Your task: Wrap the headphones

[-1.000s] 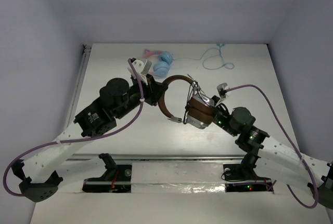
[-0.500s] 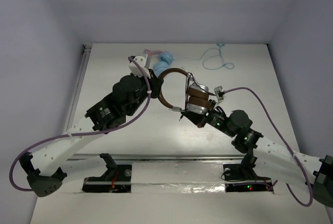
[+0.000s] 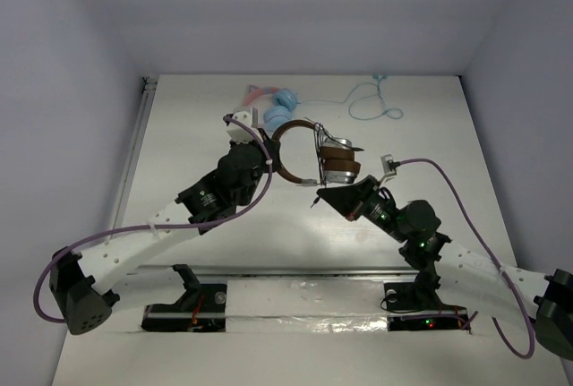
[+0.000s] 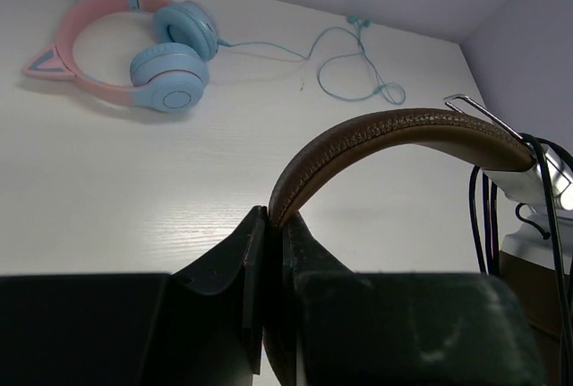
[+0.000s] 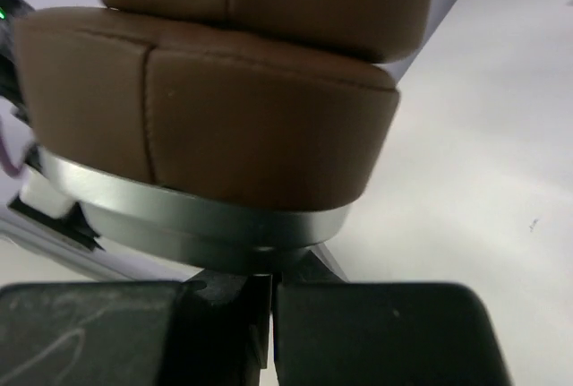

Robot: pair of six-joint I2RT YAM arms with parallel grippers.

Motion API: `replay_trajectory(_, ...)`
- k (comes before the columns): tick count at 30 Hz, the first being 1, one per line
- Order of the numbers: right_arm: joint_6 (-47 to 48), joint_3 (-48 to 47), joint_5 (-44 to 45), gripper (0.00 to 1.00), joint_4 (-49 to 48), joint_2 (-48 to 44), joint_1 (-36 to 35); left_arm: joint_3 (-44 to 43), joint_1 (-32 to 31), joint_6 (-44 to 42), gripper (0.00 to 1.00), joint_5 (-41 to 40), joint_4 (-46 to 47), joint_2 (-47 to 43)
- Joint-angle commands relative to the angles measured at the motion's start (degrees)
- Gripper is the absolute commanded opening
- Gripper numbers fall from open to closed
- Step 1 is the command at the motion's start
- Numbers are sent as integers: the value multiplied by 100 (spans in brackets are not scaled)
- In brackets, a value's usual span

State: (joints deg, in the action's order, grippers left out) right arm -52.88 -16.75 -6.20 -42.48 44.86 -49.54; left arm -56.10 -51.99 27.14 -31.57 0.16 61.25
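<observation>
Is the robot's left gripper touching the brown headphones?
Touching. The left wrist view shows the left gripper pinching the headphones by their brown band, with no gap.

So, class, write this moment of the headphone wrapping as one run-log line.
task: wrap headphones | left pincer: shut on headband | right pincer: shut at ear cup rim | cat-ear headphones: lying apart

Headphones (image 3: pixel 338 162) bar the middle, cat-ear headphones (image 3: pixel 279 110) and blue cable (image 4: pixel 260 44) the far edge; table's (image 3: pixel 448 162) right lies open.
</observation>
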Motion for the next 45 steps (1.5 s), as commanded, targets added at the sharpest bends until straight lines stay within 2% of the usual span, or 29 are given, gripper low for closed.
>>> replay_trajectory(1,-494,-3,135,0,-664,83,-47,300,127,801,0,-762,1626,-193)
replay_trajectory(6,-951,-47,601,0,-894,216,-47,810,127,952,0,-1043,1987,-193)
replay_trajectory(7,-1152,-65,1028,0,-728,225,-47,846,127,952,0,-1096,1988,-158)
replay_trajectory(9,-1277,-21,1216,0,-788,269,-47,1003,127,969,0,-1140,2057,-79)
replay_trajectory(15,-1892,242,1990,0,-999,356,-47,1610,127,1250,0,-1009,2488,158)
replay_trajectory(20,-2304,217,2403,0,-1157,558,-47,1716,-329,1224,0,-1316,2629,361)
replay_trajectory(26,-2788,252,2431,0,-1843,1059,-47,1699,-813,1092,0,-1922,2656,738)
replay_trajectory(32,-3315,470,2351,0,-2220,1341,-47,1646,-945,829,0,-2309,2577,914)
replay_trajectory(38,-3676,673,2596,0,-2326,1245,-47,1655,-945,837,0,-2564,2445,1274)
replay_trajectory(45,-4080,691,3027,0,-2195,1174,-47,1602,-1261,855,0,-2915,2410,1512)
